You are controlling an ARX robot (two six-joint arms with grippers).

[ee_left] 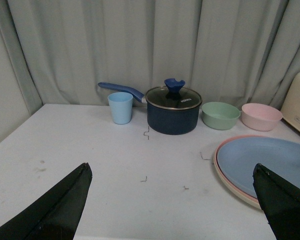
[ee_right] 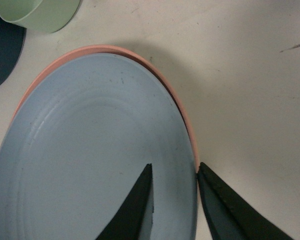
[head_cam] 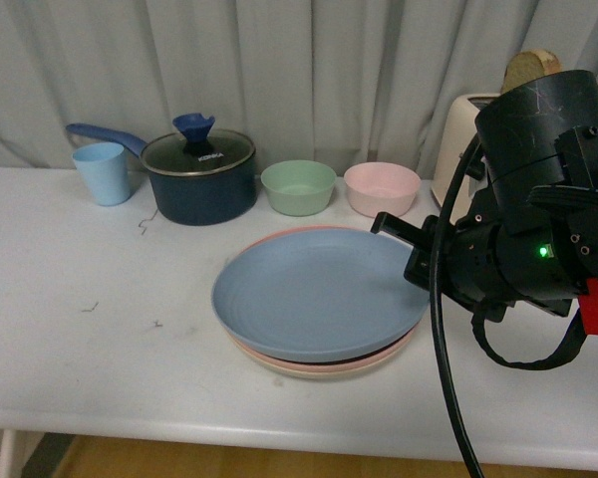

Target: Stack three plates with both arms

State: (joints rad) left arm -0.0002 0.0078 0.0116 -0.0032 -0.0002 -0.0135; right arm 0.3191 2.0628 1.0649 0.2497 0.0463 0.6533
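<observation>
Matte and light blue, lying topmost on the pile: the light blue plate (head_cam: 319, 291), resting over the pink plate (head_cam: 279, 237) and beige plate (head_cam: 324, 368) near the middle of the bench, somewhat toward its front edge and right side. Pinching that blue rim on its right side: the right gripper (ee_right: 174, 175), one finger over the plate face and the other outside the rim, jaws drawn narrow around the edge, though whether squeezing or just releasing cannot be told. Hovering well apart off the bench's front edge: the left gripper (ee_left: 172, 200), fingers spread wide, holding nothing. Judging the plates as stiff, fairly light, smooth enough to slide over one another; best taken at the rim, since no other part offers a purchase for such small fingers. Judging the stack as essentially built, all three rims roughly concentric, blue slightly offset toward the left. Standing along the back edge, clear of the work: dark pot (head_cam: 199, 174), blue cup (head_cam: 102, 172), green bowl (head_cam: 298, 187), pink bowl (head_cam: 382, 188), toaster (head_cam: 460, 139) toward the back right corner.
</observation>
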